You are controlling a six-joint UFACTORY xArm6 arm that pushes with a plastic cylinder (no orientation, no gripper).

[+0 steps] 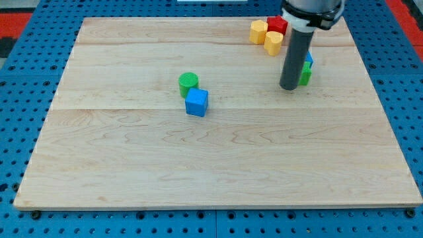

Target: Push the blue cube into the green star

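Not done: the blue cube (197,102) sits mid-board touching a green cylinder (188,82), well apart from the green star (305,75). My tip (289,87), bare and holding nothing, stands beside the star.

Two yellow blocks (258,30) (273,42), two green (188,82) (305,74), two blue (197,102) (308,59), one red (277,25), on one wooden board (218,165)

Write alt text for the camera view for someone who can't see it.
My tip rests on a wooden board toward the view's upper right, hiding most of a green block and a blue block. Near the centre, a blue cube touches a green cylinder. Two yellow blocks and a red block cluster at the top.
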